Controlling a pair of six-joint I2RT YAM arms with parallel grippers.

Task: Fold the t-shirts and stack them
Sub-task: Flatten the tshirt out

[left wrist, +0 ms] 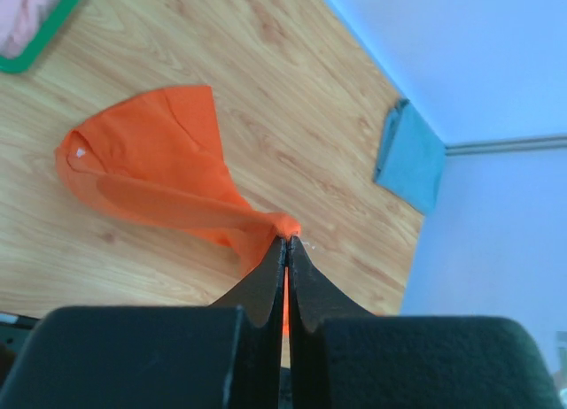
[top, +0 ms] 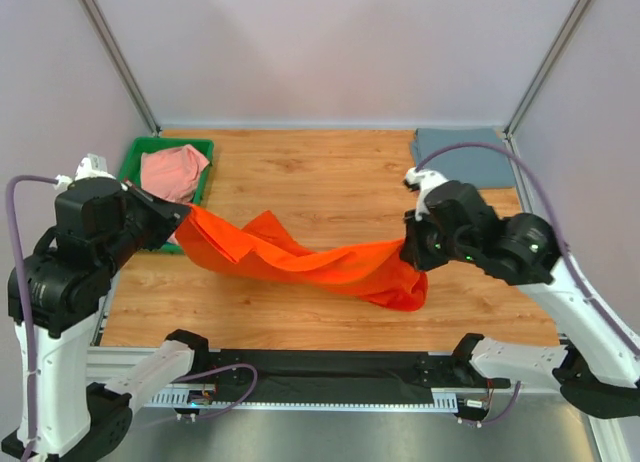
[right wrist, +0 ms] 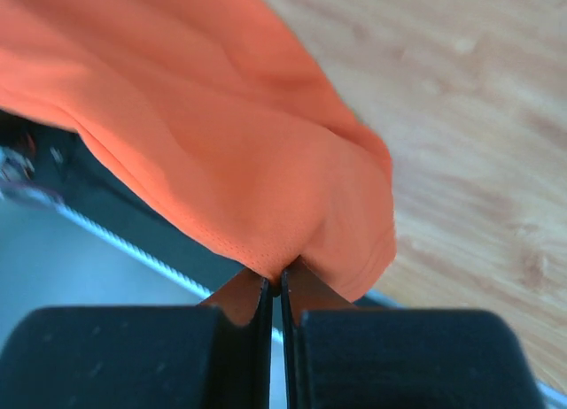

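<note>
The bright orange t-shirt hangs stretched between my two grippers above the wooden table. My left gripper is shut on its left end, and in the left wrist view cloth trails from the tips. My right gripper is shut on its right end; in the right wrist view the cloth bulges over the tips. A salmon pink shirt lies crumpled in the green tray at the back left. A slate grey-blue shirt lies folded at the back right corner, also in the left wrist view.
The table's front edge and the black rail with the arm bases lie just below the hanging shirt. Frame posts rise at the back corners, with white walls behind.
</note>
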